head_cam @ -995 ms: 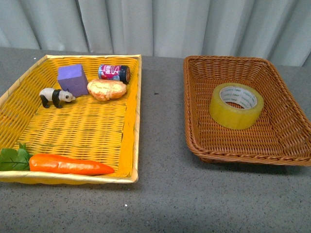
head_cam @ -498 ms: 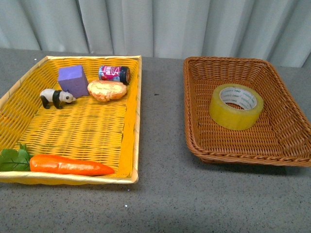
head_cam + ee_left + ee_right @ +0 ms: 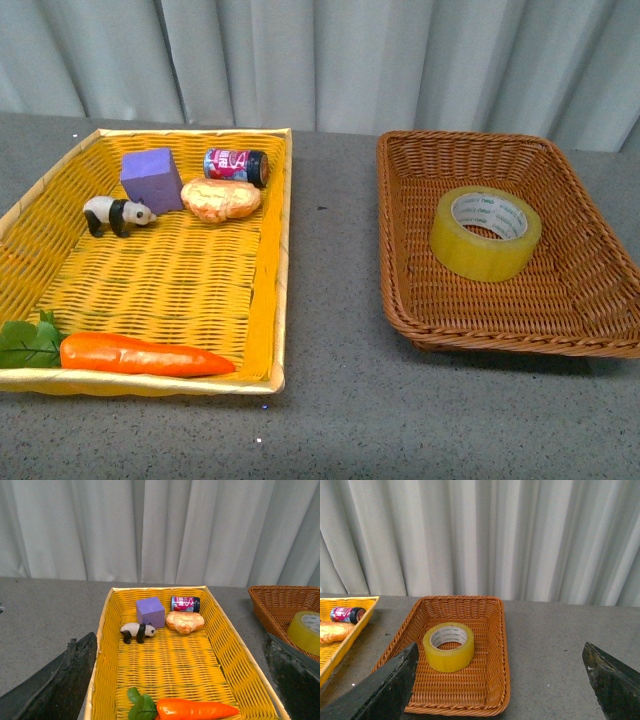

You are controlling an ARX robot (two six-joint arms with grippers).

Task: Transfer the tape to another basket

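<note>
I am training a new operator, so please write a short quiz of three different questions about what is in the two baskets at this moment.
1. True or false: the tape lies flat inside the brown basket.
2. Which item lies nearest the front edge of the yellow basket? A) purple block B) carrot C) panda figure
3. Fill in: the small can lies on its side directly behind the ____.

Key:
1. True; it is the only item there.
2. B
3. Bread piece. Both lie by the far right corner.
</note>
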